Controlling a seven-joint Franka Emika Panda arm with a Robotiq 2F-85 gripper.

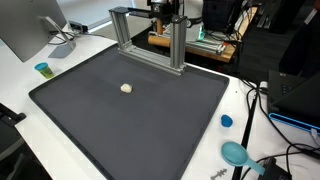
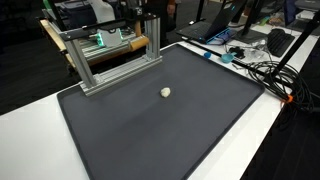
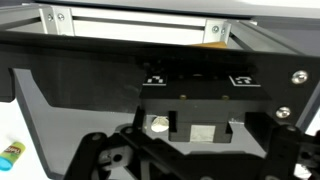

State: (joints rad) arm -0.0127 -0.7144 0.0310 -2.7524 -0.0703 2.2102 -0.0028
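Ball (image 3: 157, 125) first: in the wrist view it's a small whitish lump sitting on the mat well below the gripper (image 3: 196, 110), a bit left of the middle of the gap and not touching anything. The jaws are spread as wide as they go and there's nothing in them. Down in the bottom left corner of that view there's a small blue-and-yellow thing (image 3: 10, 150), and I can't tell what it is. Both exterior views show the ball (image 1: 126, 88) lying on its own on the dark mat (image 1: 130, 135). It's in the half nearer the metal frame (image 1: 150, 35) but well apart from it. Further out, on the white table (image 1: 18, 90) round the mat, there's a yellow-green and blue tub (image 1: 42, 69), a blue cap (image 1: 226, 121), a teal scoop (image 1: 235, 153) and a tangle of cables (image 2: 255, 65), with a monitor (image 1: 30, 30) at the back. What I'd worry about: the ball looks round and is loose on a flat mat, so if one finger touches first, it'll probably roll or skid off rather than get pinched. Sitting off-centre in the gap makes that more likely. Going in too low would scrape the fingertips on the mat, and overshooting forward heads toward the frame. Can't tell if it's soft, but if it is, a hard squeeze could squash it.
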